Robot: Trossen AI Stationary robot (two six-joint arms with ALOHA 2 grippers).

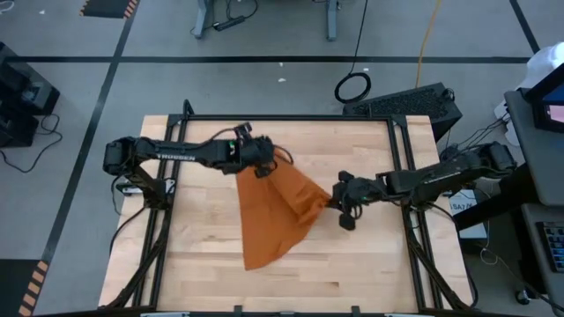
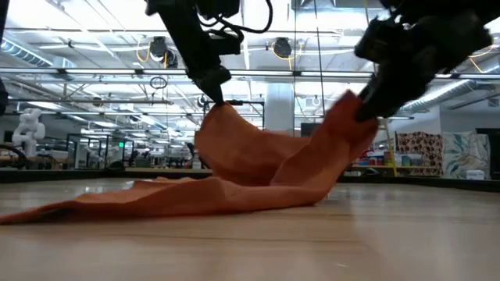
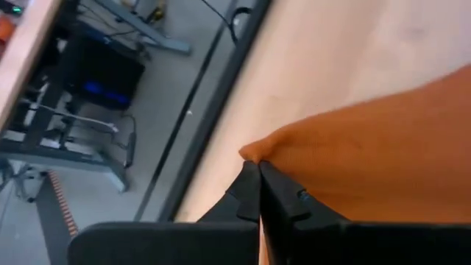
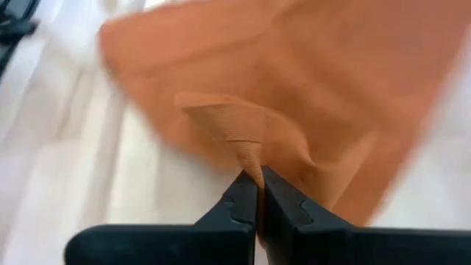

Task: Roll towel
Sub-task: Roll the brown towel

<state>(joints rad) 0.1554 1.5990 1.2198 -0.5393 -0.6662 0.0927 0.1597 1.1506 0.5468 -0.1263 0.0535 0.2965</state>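
Two corners of the towel [image 1: 275, 210] are held clear of the wooden table [image 1: 370, 264], one by each arm. The left gripper [image 1: 263, 164] is seen at the cloth's far corner, its fingers pressed together on a small pinch of fabric [image 3: 254, 153]; the right gripper [image 1: 337, 198] is clamped in the same way on a folded tip at the side corner [image 4: 254, 163]. From the low camera, the rust cloth is shown sagging between the two raised points [image 2: 266, 156], while its long tail is left trailing flat across the boards toward the table's near side. The fabric is judged to be light, limp and quick to crease, offering no stiffness to push against, so a roll would likely need it spread flat first. Corners and hemmed edges are considered the surest places for a hold, since a pinch taken mid-panel would probably only bunch the cloth.
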